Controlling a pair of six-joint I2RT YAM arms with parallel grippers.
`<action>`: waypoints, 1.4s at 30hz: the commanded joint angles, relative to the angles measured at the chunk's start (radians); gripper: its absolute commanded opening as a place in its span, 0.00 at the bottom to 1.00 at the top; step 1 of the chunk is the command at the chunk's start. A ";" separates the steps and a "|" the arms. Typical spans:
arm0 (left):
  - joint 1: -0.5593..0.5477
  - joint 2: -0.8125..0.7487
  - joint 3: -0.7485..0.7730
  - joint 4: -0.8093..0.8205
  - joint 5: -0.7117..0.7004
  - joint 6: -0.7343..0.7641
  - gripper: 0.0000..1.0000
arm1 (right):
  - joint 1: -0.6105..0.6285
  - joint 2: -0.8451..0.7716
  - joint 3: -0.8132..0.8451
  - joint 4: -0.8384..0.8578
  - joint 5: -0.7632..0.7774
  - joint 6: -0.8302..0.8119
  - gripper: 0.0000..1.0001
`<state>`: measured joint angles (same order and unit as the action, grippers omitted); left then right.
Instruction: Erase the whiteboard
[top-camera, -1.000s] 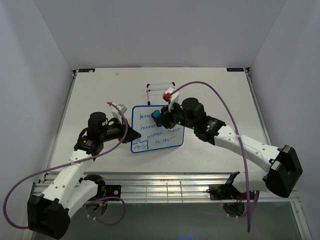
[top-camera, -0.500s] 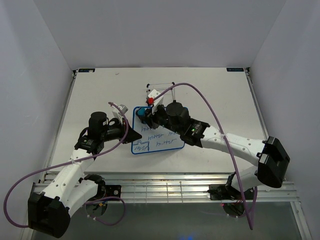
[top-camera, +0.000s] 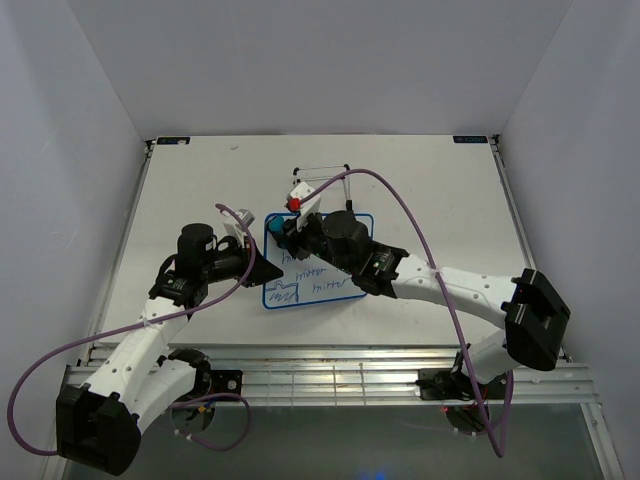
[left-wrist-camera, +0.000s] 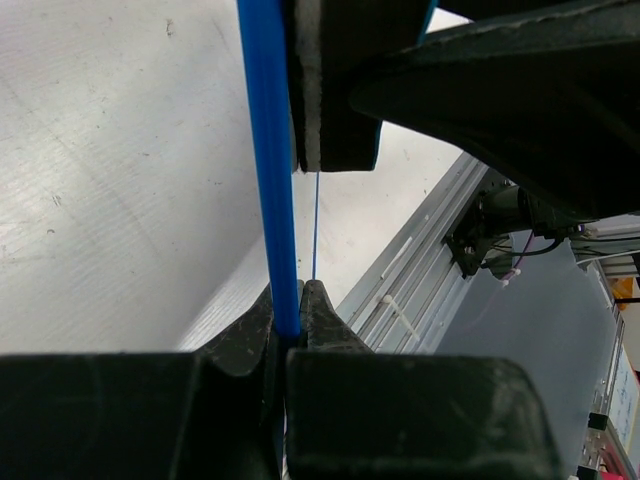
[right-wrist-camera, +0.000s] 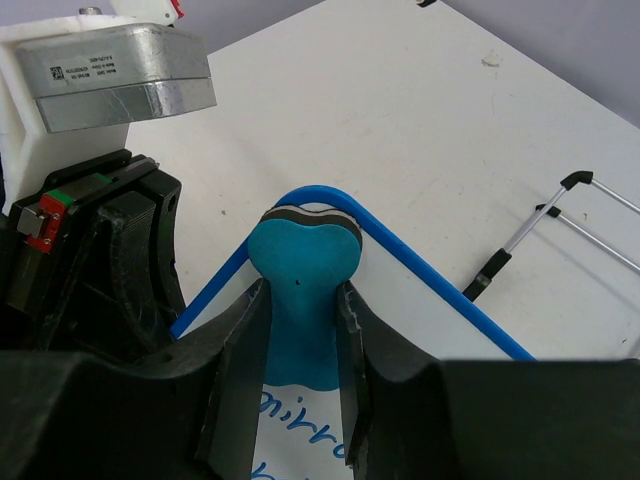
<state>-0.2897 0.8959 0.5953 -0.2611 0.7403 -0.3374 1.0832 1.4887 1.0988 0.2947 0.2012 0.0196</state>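
Note:
The whiteboard is held up at a tilt mid-table, white with a blue frame and blue handwriting on its lower part. My left gripper is shut on its left edge; in the left wrist view the blue frame runs up from between my jaws. My right gripper is shut on the blue bone-shaped eraser and presses it on the board's top left corner. Handwriting shows just below the eraser.
A thin silver wire stand lies just beyond the board, also in the right wrist view. The table's near metal rail runs along the front. The purple cable arcs over the right arm.
My right gripper has swept the eraser left along the board's top, from its middle to the top left corner. The top line of writing is gone. The left gripper has held still.

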 joint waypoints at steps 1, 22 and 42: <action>-0.012 -0.014 0.004 0.016 0.028 0.054 0.00 | -0.006 0.028 0.024 0.014 0.026 0.025 0.25; -0.014 -0.026 0.004 0.020 0.033 0.060 0.00 | -0.261 -0.025 -0.192 -0.127 -0.071 0.138 0.22; -0.016 -0.025 0.004 0.022 0.042 0.060 0.00 | 0.026 0.159 0.179 -0.152 -0.109 0.204 0.21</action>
<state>-0.2756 0.8940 0.5953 -0.2798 0.7025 -0.3958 1.0904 1.5814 1.2255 0.1856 0.0868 0.2031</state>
